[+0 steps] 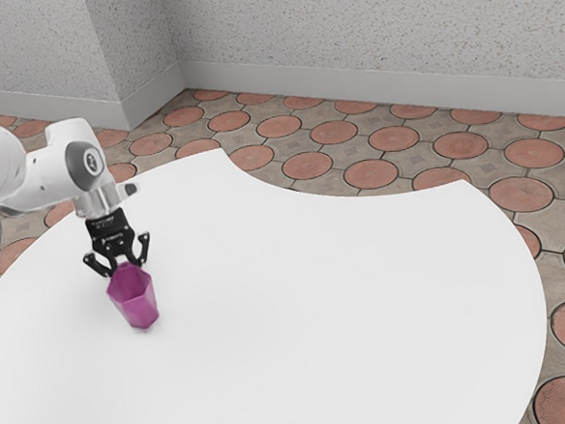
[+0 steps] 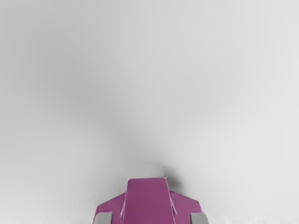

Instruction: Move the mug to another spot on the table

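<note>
**Near ground:** a round white table [image 1: 347,304] is extending across the scene.

**Left part of the table, in the exterior view:** a magenta faceted mug [image 1: 133,300], tapering toward its base, is leaning slightly. Whether its base is resting on the surface cannot be told. In the wrist view the mug [image 2: 148,203] is lying directly under the hand.

**Above the mug:** the black two-finger gripper [image 1: 119,265] is straddling the rim. Whether it is clamping the walls or merely bracketing them cannot be told.

**Handling (judgement):** the mug is probably rigid and light, with smooth facets likely to slip. Two opposite flat facets near the wide rim are offering the surest hold. No handle is showing.

**Beyond:** the white arm [image 1: 61,164] is reaching in from the left. Farther off, a terracotta tiled floor [image 1: 394,141] is meeting a grey speckled wall [image 1: 347,18].
</note>
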